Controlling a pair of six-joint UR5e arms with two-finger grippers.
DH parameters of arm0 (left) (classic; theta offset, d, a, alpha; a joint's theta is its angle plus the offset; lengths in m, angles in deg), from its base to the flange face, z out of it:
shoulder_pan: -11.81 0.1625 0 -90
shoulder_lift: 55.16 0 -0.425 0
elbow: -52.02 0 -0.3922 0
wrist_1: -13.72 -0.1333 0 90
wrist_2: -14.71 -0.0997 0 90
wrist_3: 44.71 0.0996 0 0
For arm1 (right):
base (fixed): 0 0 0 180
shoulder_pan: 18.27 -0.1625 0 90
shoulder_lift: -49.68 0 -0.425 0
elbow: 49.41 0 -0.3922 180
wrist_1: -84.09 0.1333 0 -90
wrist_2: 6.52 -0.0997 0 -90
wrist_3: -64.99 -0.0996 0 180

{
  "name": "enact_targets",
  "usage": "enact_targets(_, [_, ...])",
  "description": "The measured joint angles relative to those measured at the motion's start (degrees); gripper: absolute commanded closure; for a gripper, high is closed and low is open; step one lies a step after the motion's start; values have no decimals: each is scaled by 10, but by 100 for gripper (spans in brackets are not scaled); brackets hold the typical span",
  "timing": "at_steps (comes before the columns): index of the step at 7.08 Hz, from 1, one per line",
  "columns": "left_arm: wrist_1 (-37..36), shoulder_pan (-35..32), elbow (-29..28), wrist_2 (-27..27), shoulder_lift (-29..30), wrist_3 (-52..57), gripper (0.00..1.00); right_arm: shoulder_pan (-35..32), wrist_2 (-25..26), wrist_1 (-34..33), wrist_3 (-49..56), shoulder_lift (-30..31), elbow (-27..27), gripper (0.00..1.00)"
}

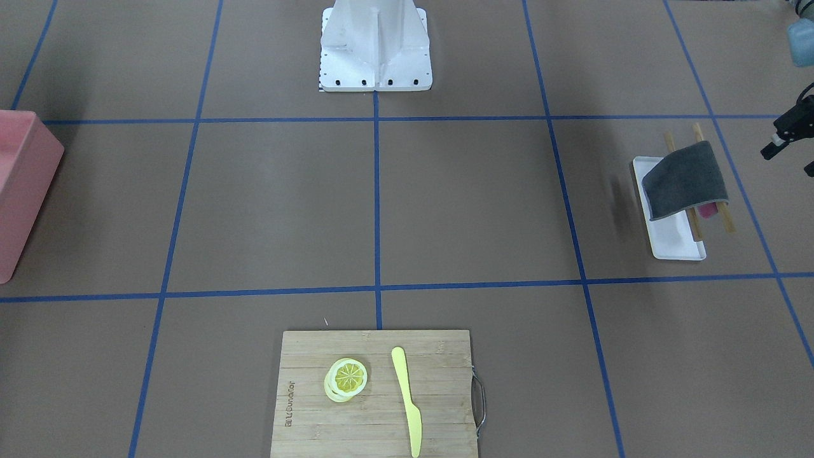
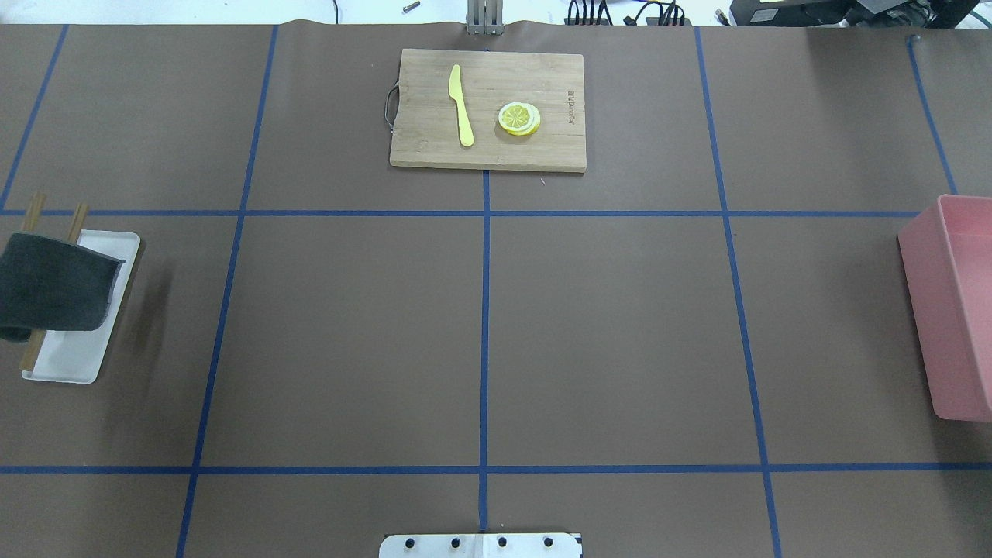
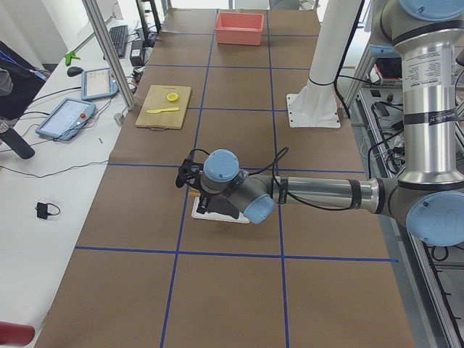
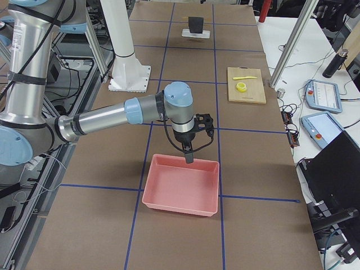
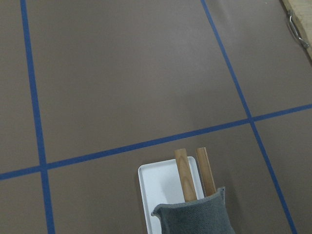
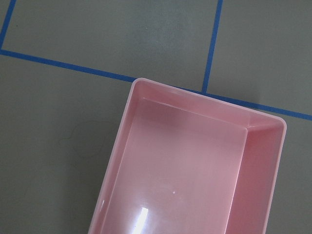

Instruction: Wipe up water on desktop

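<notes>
The desktop [image 2: 604, 325] is a matte brown surface crossed by blue tape lines. A soft shadow lies on it beside a white tray [image 1: 674, 245]; the shadow also shows in the overhead view [image 2: 151, 306]. A grey cloth [image 1: 685, 181] hangs over two wooden bars above the tray, and it also shows in the left wrist view [image 5: 195, 217]. My left gripper [image 3: 206, 205] hovers over the tray and cloth; it is open. My right gripper [image 4: 189, 154] points down over the far rim of a pink bin [image 4: 181, 188]; it is open.
A bamboo cutting board [image 2: 488, 108] at the table's far side holds a yellow knife [image 2: 461, 105] and lemon slices [image 2: 519, 118]. The pink bin [image 2: 957, 310] stands at the right edge. The robot's white base [image 1: 375, 48] is at the near middle.
</notes>
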State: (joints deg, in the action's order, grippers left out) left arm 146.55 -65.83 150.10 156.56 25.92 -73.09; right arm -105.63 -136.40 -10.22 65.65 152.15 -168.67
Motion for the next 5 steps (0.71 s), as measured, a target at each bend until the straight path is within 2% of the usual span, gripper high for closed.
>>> enact_targets(2, [49, 52, -2, -33, -20, -50, 24, 0, 0, 0, 0, 1, 0, 0])
enact_targets(5, [78, 79, -9, -39, -29, -71, 34, 0, 1, 0, 0, 2, 1, 0])
